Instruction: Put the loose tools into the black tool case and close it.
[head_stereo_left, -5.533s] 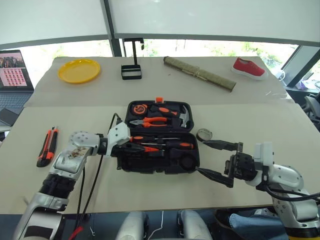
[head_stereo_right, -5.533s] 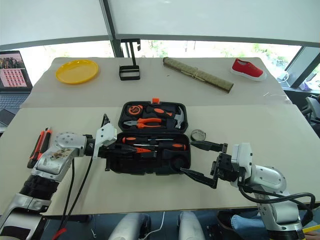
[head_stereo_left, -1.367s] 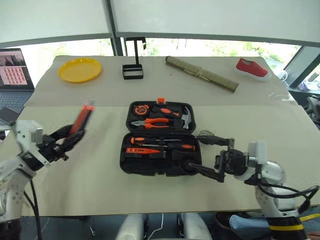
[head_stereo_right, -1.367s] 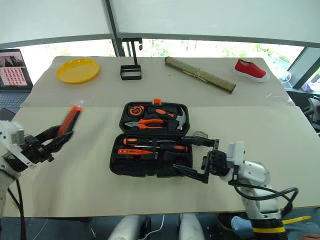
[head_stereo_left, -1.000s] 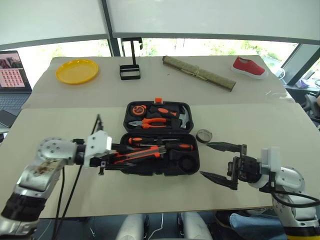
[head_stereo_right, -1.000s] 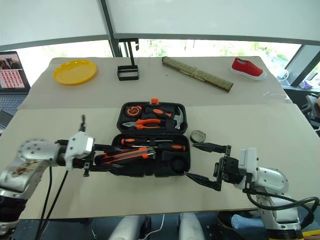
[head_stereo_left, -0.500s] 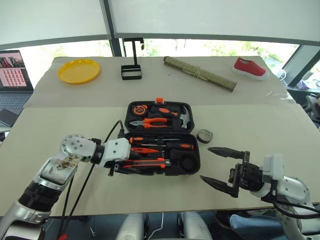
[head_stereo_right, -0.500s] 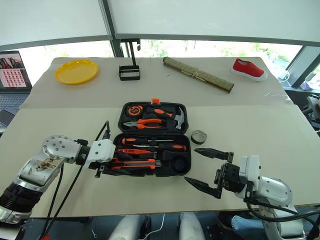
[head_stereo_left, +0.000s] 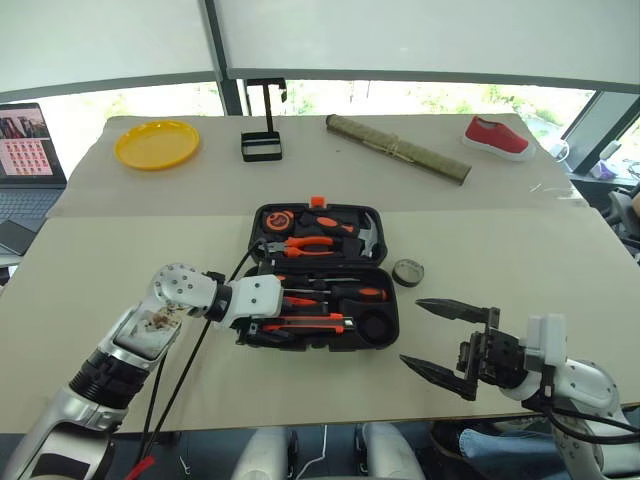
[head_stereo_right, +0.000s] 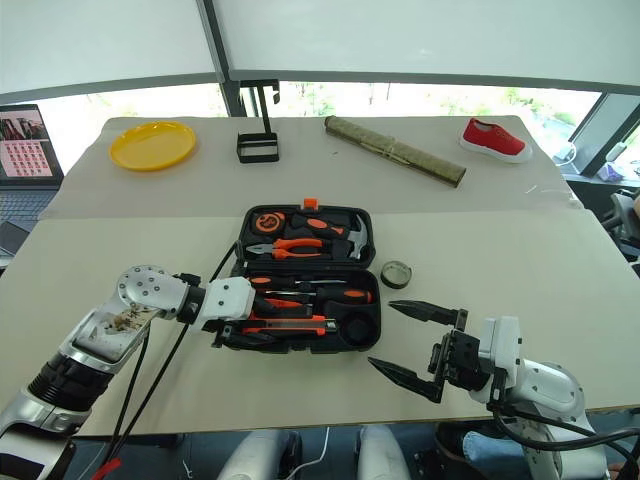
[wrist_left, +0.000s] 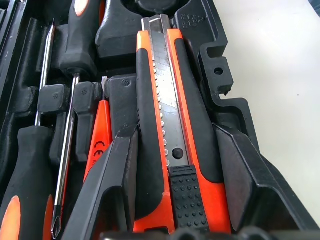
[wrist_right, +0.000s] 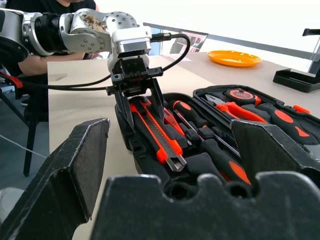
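Lowered since a second ago, my left gripper (head_stereo_left: 262, 322) now presses the orange-and-black utility knife (head_stereo_left: 305, 323) flat along the front row of the open black tool case (head_stereo_left: 322, 275), fingers clamped either side of its handle. My right gripper (head_stereo_left: 440, 337) hangs at the case's four o'clock, fingers spread wide and holding nothing. At three o'clock, just beside the case, sits the small dark roll of tape (head_stereo_left: 408, 272)
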